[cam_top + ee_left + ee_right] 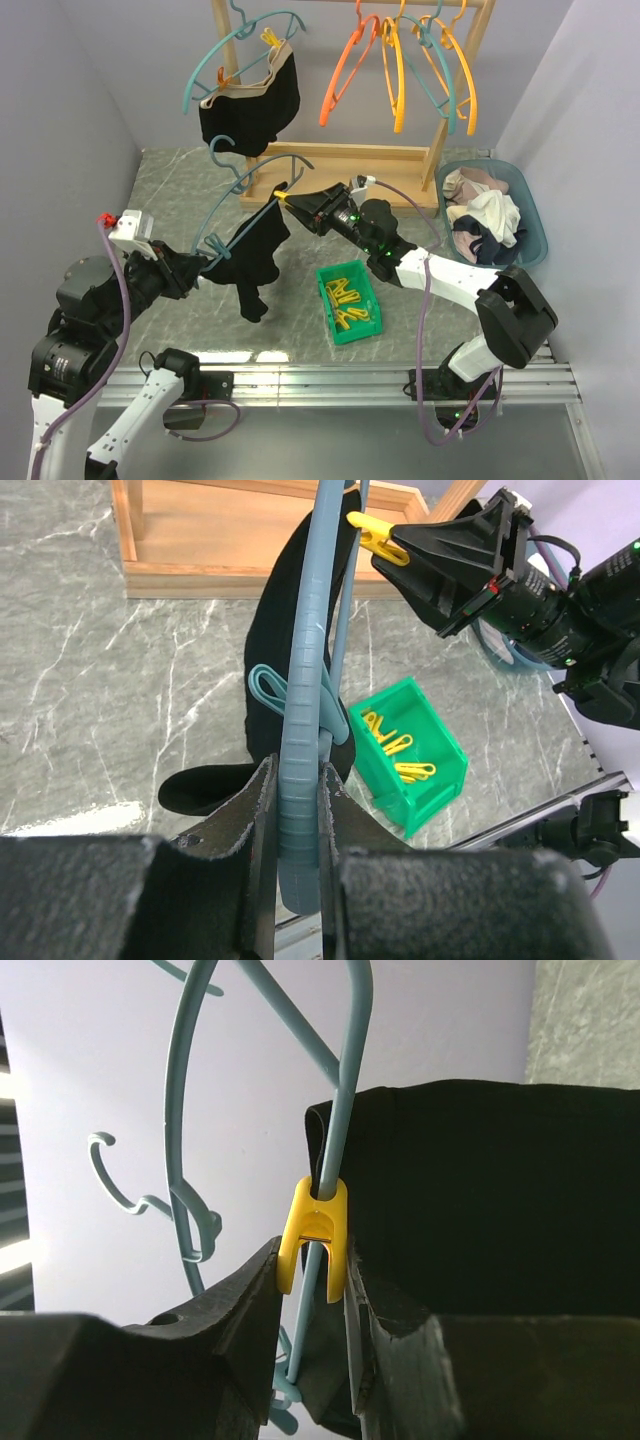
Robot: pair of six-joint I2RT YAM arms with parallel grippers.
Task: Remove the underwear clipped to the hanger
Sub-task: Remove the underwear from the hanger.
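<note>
**A:** What's the setting?

**B:** A grey, marble-veined bench, boxed in by plain pale lilac walls. A light wooden rack stands at the back, carrying orange, yellow and teal plastic hangers. At the right sits a blue basket of crumpled clothes. A small green bin of loose pegs sits on the bench, below the right arm.

**A:** And the underwear?

**B:** The black underwear droops, soft and matte, from a thin teal hanger. The hanger is tilted above the bench, between the two arms. The cloth's lower end is near the left gripper, which is clenched on the hanger's ribbed bar. A teal clip sits just past those fingers.

**A:** The other end?

**B:** Its upper corner is pinned by a glossy yellow peg. The right gripper has a jaw on either side of that peg, close against it. I cannot tell whether they are squeezing it.

**A:** Any more cloth?

**B:** A second pair, black with a beige waistband, hangs pegged up at the rack's left end.
</note>
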